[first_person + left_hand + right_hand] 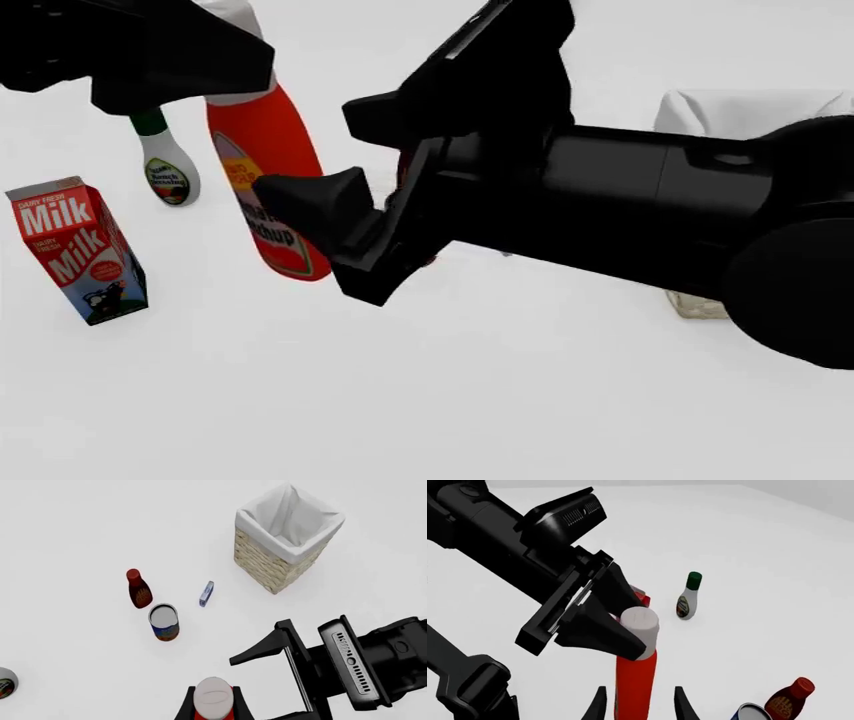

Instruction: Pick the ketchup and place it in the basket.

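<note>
One ketchup (pixel 635 680): near upright, lifted off the table I think, well apart from the basket (pixel 267 565).
My left gripper (pixel 212 711): closed on its neck, just under the cap.
My right gripper (pixel 637 705): wide open, one finger on each side of the body, holding nothing.
Risk: if my left lets go before my right closes, the bottle falls; my arms are close and may collide.

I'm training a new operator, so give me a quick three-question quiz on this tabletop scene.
1. True or false: the ketchup lies inside the basket.
2. The carton beside the green-capped bottle reads: A) Milk B) Juice C) Cream.
3. Which claw grips the ketchup's cap?
Key: 1 false; 2 A; 3 the left claw.
</note>
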`<action>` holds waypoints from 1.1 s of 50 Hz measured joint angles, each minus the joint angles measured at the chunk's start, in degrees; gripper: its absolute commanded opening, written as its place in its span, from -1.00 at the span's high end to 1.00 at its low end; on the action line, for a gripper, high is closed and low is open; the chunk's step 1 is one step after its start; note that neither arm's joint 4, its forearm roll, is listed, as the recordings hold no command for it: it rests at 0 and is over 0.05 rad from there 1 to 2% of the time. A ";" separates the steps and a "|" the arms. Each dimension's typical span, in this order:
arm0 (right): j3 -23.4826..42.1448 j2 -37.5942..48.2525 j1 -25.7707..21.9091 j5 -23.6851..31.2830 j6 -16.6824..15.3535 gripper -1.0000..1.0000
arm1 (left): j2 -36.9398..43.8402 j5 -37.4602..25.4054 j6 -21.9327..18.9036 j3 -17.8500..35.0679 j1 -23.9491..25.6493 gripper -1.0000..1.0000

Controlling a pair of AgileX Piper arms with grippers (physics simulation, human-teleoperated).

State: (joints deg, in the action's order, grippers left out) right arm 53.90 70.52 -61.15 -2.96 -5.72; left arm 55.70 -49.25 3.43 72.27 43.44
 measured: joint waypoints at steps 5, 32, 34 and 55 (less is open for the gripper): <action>0.14 0.62 -0.05 -0.59 0.44 -1.00 | 0.05 -0.11 0.08 0.19 0.19 1.00; 0.64 3.75 -0.23 -3.33 2.02 -1.00 | -0.03 -1.33 0.92 1.70 1.40 1.00; 0.62 3.98 -0.31 -3.56 2.14 -1.00 | -0.06 -1.39 0.98 1.75 1.46 1.00; 0.64 6.28 -0.83 -5.21 3.36 1.00 | -0.50 -2.12 1.87 2.30 2.45 1.00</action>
State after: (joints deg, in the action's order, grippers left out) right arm 54.55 76.80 -61.99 -8.17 -2.36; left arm 55.20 -51.37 5.30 74.57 45.89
